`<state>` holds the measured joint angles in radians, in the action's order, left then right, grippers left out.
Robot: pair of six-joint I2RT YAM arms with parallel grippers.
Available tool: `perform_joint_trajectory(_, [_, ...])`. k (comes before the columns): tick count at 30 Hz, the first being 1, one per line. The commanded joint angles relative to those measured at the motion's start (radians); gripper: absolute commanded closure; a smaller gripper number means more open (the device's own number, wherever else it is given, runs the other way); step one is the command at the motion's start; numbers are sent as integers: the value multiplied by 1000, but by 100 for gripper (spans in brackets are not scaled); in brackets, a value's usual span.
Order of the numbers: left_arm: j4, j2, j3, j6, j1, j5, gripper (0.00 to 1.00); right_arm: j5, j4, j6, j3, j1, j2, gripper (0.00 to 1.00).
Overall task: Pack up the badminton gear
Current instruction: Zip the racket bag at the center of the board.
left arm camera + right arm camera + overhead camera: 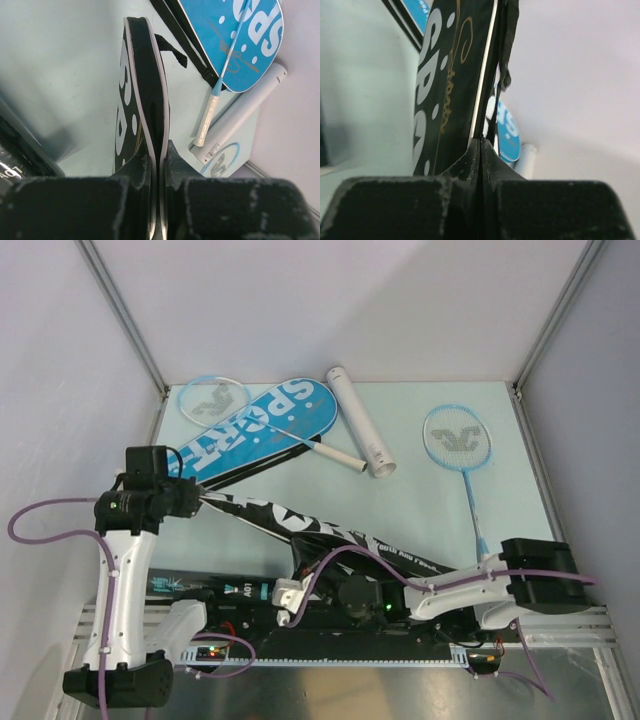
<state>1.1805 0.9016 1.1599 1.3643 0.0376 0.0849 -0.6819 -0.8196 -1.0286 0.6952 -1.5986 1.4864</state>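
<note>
Top external: two rackets (459, 440) (212, 398), two covers (260, 430) (300, 525) (white tube (362, 422)).

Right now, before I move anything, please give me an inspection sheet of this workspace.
Surface: pale table, no spills seen.
Job's things: blue cover with a racket across it; white tube; second racket; black cover.
Clutter: dark pack by the bases, kind unclear.
Grippers: left gripper and right gripper both shut on the black cover.
Cables: purple cables hang loose along both arms.
Surroundings: plain walls, metal frame.
</note>
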Motion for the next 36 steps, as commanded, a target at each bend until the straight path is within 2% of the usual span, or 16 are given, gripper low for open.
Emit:
perform_joint_trajectory(1, [-74,9,89,60,15,150,100,-108,251,272,-43,-28,-101,100])
perform_joint_trajectory(8, [-56,23,127,78,18,180,100,-165,590,560,-56,-26,-245,100])
perform_joint_trajectory(14, [-47,33,154,118,18,208,100,-263,896,863,-56,29,-341,100])
perform_joint_trajectory(21, [-45,88,193,121,17,167,100,-320,1275,1158,-23,106,-443,100])
perform_joint_trajectory(26, [-39,91,220,120,18,171,100,-323,1386,1316,11,181,-497,100])
perform_joint_trajectory(30, [-28,94,246,113,19,177,100,-384,1506,1446,66,269,-518,100])
perform_joint_trajectory(33, [-20,97,261,111,17,173,100,-423,1592,1526,104,372,-541,100])
perform_joint_trajectory(36, [-11,92,275,107,18,175,100,-446,1608,1551,115,486,-578,100])
